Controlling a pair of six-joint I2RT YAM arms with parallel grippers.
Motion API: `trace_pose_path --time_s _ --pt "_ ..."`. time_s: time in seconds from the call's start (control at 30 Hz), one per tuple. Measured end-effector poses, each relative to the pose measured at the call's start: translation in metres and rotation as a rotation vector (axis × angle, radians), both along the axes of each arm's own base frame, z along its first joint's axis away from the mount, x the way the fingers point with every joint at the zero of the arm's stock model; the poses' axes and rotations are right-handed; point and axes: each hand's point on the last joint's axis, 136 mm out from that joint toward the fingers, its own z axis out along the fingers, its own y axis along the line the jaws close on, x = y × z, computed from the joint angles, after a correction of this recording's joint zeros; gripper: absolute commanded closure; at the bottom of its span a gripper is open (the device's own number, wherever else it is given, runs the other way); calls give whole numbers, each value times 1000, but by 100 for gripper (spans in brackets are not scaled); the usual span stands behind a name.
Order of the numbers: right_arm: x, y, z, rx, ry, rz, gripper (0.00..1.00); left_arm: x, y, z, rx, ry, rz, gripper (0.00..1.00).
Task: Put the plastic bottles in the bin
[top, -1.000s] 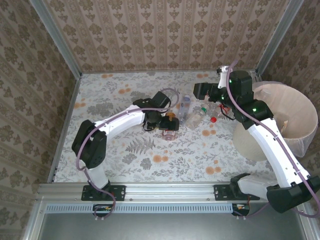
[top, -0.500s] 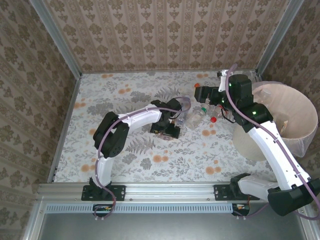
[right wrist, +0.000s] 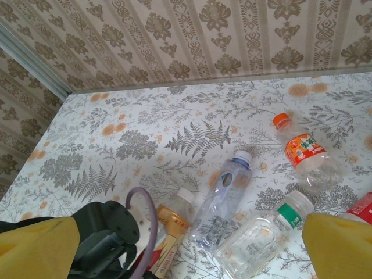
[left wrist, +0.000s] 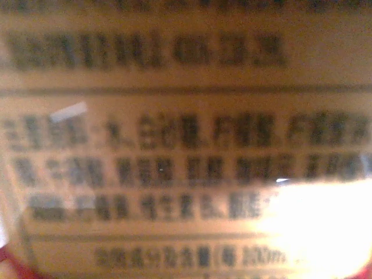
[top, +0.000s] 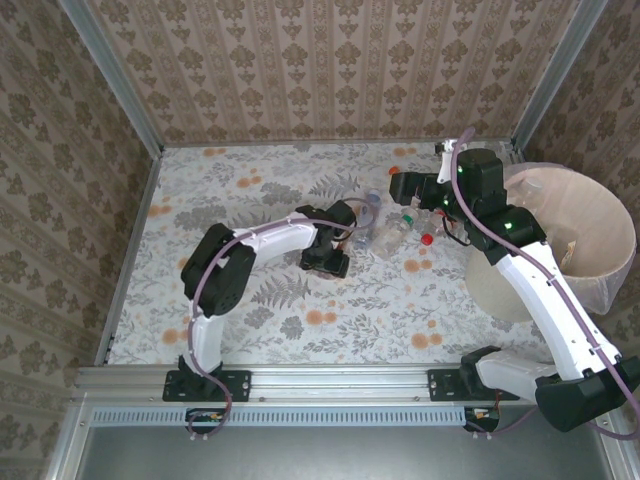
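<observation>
Several plastic bottles lie on the flowered table. My left gripper (top: 330, 258) is down over a tan-labelled, white-capped bottle (right wrist: 172, 228). That bottle's blurred printed label (left wrist: 186, 139) is pressed close to the left wrist camera and hides the fingers. My right gripper (right wrist: 189, 256) hovers open above the cluster, with its yellow fingers (right wrist: 40, 247) wide apart and nothing between them. Below it lie a blue-tinted clear bottle (right wrist: 225, 197), a green-labelled one (right wrist: 261, 237), an orange-capped one (right wrist: 305, 154) and a red-labelled one (right wrist: 363, 206). The pale pink bin (top: 560, 215) stands at the right.
Patterned walls close the table at the back and sides. The left arm's black wrist (right wrist: 107, 232) and its purple cable (right wrist: 148, 215) lie just left of the bottles. The right arm (top: 530, 270) runs alongside the bin's near rim.
The left arm has folded in and its gripper has dropped onto the bottle, covering it in the top view. The right gripper shifted slightly, then stayed still.
</observation>
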Motion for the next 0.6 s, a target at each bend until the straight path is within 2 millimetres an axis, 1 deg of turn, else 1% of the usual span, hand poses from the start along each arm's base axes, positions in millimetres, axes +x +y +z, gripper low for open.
trace_pose_path --time_s 0.17,0.23,0.3,0.4,0.5,0.6 --pt "5 2 -3 15 6 -8 0 7 8 16 -58 -51 25 41" --pt "7 3 -4 25 6 -10 0 10 10 20 -84 -71 34 42" --pt "10 4 -2 38 -2 -14 0 11 10 24 -113 -90 38 45" --pt "13 6 -1 67 -10 -23 0 10 13 29 -158 -120 34 45" --pt "15 9 -2 95 -16 -29 0 12 16 42 -207 -165 27 45" --pt "17 13 -5 116 -7 -23 0 17 14 64 -303 -227 18 45"
